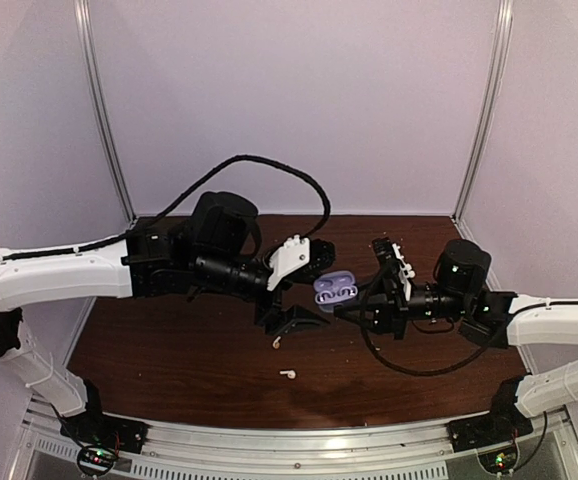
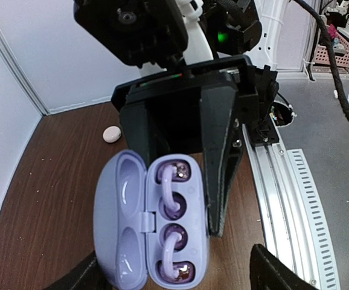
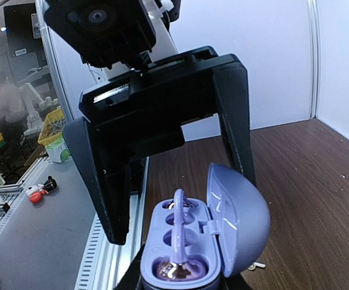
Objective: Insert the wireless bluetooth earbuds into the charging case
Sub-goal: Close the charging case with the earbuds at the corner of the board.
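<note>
Closest to both wrist cameras, a purple case [image 2: 123, 223] is standing open around the middle of the table [image 1: 169, 360], its lid swung sideways; whether it is touching the wood I cannot tell. Two purple earbuds [image 2: 173, 202] are resting in its wells. The right gripper [image 1: 343, 300] is clamping the case's base, one finger [image 2: 220, 163] pressing along its side. The left gripper [image 3: 180, 202] is facing the case, fingers spread wide on either side, gripping nothing. A white earbud [image 1: 287, 374] is lying loose toward the near edge, well apart from the case.
</note>
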`<state>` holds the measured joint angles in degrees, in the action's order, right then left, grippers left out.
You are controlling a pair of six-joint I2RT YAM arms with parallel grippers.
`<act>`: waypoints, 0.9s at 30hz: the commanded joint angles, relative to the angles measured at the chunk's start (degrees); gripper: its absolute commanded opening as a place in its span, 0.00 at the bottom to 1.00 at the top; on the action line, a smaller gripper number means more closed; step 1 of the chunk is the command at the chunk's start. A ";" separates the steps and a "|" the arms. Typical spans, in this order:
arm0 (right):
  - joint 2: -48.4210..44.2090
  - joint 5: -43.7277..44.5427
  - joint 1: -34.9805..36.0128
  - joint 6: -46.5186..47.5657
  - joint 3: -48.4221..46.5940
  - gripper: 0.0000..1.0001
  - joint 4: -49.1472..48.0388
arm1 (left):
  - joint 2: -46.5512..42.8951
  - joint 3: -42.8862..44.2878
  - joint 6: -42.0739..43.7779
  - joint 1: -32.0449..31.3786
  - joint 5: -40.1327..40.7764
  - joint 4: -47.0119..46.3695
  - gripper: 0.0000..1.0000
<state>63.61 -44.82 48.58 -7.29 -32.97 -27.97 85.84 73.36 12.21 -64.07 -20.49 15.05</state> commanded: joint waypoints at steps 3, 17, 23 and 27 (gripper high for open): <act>-1.21 0.25 0.23 -0.65 -1.76 0.00 -1.04 | -2.18 0.20 5.84 -2.86 -4.08 -3.51 0.74; 0.90 0.15 -2.07 -4.41 -1.33 0.00 -4.07 | -6.34 -4.22 9.24 -5.82 10.85 -8.02 0.71; 3.82 3.75 -3.92 -5.06 -3.74 0.00 -1.31 | -11.34 -10.51 2.00 -2.70 22.18 -19.58 0.81; 8.02 7.07 -5.42 -4.13 -8.15 0.00 3.48 | -14.14 -13.16 -4.78 2.29 21.89 -22.66 0.85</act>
<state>68.75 -42.35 44.47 -11.38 -36.25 -27.51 74.76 62.28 14.94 -65.84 -2.44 1.04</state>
